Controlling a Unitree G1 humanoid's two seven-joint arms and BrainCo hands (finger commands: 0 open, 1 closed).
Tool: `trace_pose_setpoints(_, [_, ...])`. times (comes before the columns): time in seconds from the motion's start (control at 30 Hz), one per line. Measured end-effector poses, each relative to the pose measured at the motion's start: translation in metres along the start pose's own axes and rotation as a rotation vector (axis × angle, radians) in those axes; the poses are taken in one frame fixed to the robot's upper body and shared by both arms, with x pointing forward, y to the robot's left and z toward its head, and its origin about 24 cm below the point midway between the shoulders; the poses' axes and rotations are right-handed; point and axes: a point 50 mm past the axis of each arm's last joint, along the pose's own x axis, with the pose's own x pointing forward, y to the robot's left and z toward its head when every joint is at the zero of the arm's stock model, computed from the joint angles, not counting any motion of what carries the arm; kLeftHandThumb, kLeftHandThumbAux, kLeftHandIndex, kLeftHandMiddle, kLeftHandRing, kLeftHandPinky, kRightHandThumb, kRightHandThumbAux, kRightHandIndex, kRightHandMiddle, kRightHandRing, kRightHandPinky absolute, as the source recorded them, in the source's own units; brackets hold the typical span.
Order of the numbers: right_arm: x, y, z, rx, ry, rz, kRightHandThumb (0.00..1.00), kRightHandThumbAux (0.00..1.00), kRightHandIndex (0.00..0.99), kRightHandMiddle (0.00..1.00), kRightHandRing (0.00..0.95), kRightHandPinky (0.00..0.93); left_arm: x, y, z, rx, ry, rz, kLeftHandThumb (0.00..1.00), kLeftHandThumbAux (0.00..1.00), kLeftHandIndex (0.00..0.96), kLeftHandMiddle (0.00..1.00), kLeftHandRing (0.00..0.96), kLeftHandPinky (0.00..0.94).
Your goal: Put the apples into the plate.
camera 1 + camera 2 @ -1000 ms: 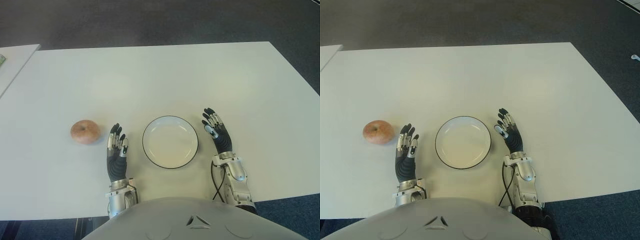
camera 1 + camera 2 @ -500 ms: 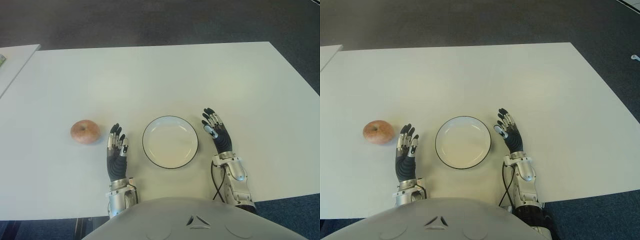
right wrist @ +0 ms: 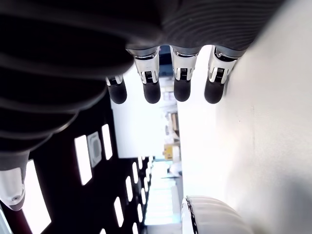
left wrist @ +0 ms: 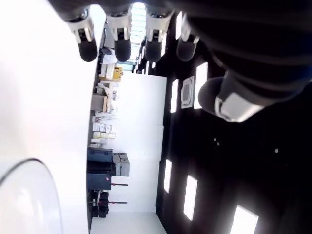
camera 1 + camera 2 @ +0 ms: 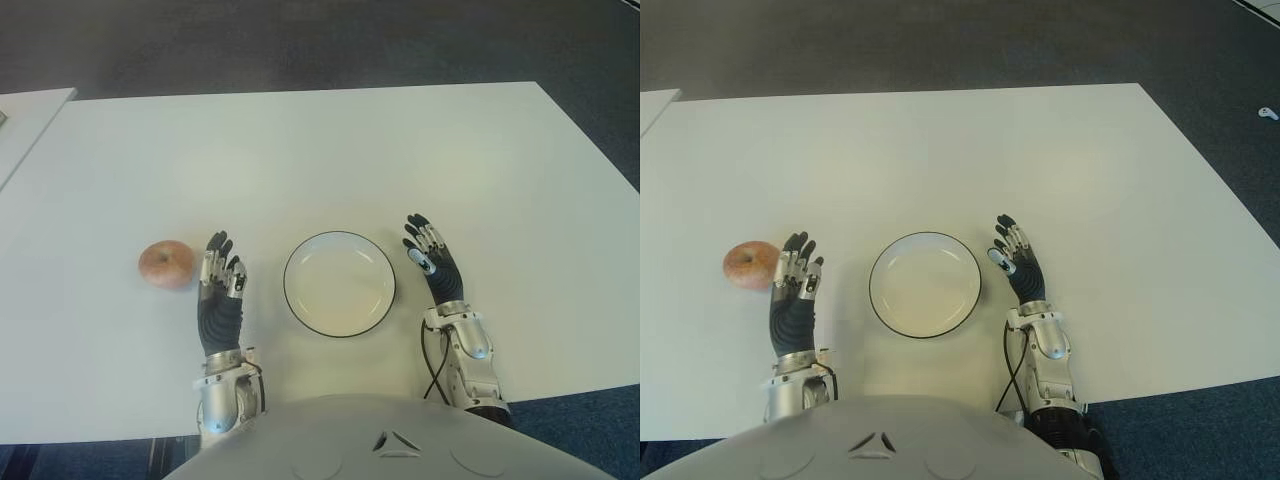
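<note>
A reddish apple (image 5: 166,265) lies on the white table (image 5: 300,160), left of a white plate with a dark rim (image 5: 339,284) that holds nothing. My left hand (image 5: 218,272) is open, fingers stretched out, just right of the apple and close to it; whether they touch is unclear. The plate's rim (image 4: 46,195) shows in the left wrist view. My right hand (image 5: 427,250) is open beside the plate's right edge, holding nothing.
A second white table's corner (image 5: 30,115) shows at the far left. Dark carpet (image 5: 300,40) lies beyond the table's far edge and off its right side. My own torso (image 5: 400,440) fills the bottom of the eye views.
My left hand has moved upward, staying between the plate and the apple. The right hand, apple and plate have stayed put.
</note>
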Motion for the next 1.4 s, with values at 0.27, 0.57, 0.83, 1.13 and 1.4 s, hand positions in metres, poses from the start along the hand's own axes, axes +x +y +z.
trace_pose_setpoints(0.27, [0.001, 0.000, 0.000, 0.002, -0.005, 0.000, 0.158, 0.541, 0.000, 0.000, 0.000, 0.000, -0.003, 0.007, 0.025, 0.330, -0.055, 0.048, 0.246, 0.545, 0.057, 0.046, 0.034, 0.031])
trace_pose_setpoints(0.57, [0.005, 0.001, 0.000, 0.001, -0.012, 0.014, 0.152, 0.564, 0.000, 0.000, 0.000, 0.000, 0.004, 0.019, 0.044, 0.732, -0.146, 0.084, 0.268, 0.426, 0.060, 0.026, 0.006, 0.004])
trace_pose_setpoints(0.83, [0.010, 0.002, 0.000, 0.002, -0.019, 0.028, 0.128, 0.561, 0.000, 0.000, 0.000, 0.000, 0.009, 0.032, 0.059, 1.149, -0.253, 0.071, 0.274, 0.376, 0.062, 0.021, 0.000, 0.000])
trace_pose_setpoints(1.13, [0.016, 0.004, -0.007, 0.008, -0.001, 0.041, 0.119, 0.513, 0.000, 0.000, 0.000, 0.000, 0.029, 0.057, 0.078, 1.729, -0.347, -0.097, 0.250, 0.360, 0.048, 0.014, 0.000, 0.000])
trace_pose_setpoints(1.4, [0.018, 0.004, -0.007, 0.001, -0.006, 0.058, 0.125, 0.497, 0.000, 0.000, 0.000, 0.000, 0.039, 0.073, 0.076, 1.857, -0.326, -0.162, 0.271, 0.330, 0.032, 0.007, 0.000, 0.000])
